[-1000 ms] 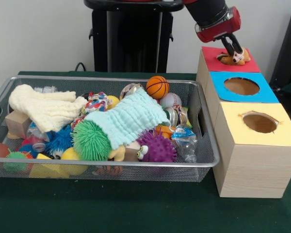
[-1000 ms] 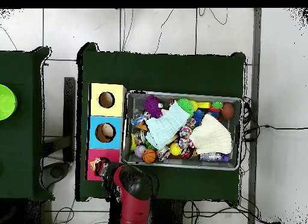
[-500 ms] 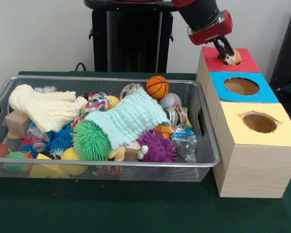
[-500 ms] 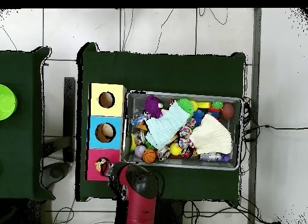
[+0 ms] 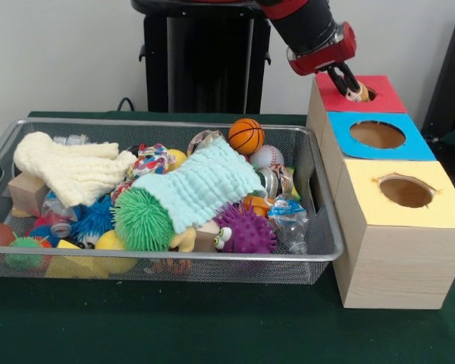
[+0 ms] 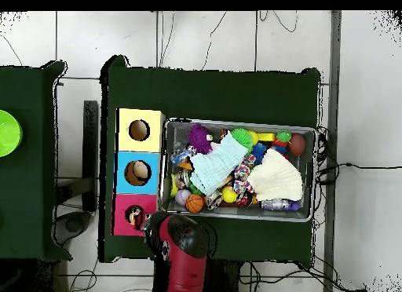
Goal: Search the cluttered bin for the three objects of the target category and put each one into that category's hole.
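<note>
One plush animal (image 5: pixel 356 94) shows as an orange-tan scrap at the rim of the hole (image 5: pixel 366 94) in the red-topped box, at about 1 o'clock in the front view. My gripper (image 5: pixel 348 82) sits right over it; it is still pinched. I judge the toy light, soft and squashy, nothing to break, but liable to snag on the hole's edge. Best taken across the body, not by an ear or limb. Any other plush animals in the bin (image 5: pixel 318 258) I cannot make out; the pale green cloth (image 5: pixel 201 189) and cream cloth (image 5: pixel 72 171) cover much, with spiky balls (image 5: pixel 142 219) crowded at 6 o'clock.
</note>
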### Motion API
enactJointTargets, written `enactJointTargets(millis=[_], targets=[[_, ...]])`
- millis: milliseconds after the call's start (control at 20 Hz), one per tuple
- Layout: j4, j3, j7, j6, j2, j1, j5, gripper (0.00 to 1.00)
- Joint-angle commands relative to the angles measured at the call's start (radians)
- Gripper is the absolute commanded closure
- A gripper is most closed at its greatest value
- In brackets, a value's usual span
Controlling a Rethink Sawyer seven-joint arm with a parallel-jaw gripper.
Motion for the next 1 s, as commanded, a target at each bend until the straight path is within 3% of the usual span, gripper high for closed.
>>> enactJointTargets(millis=[50,650,1000], targets=[[-0.083,0.013,-0.294,0.021,0.045,0.01,0.045,1.0],[-0.123,-0.014,-0.117,-0.057,0.003,0.071,-0.009,1.0],[-0.168,-0.054,-0.069,-0.152,0.032,0.161,0.048,1.0]])
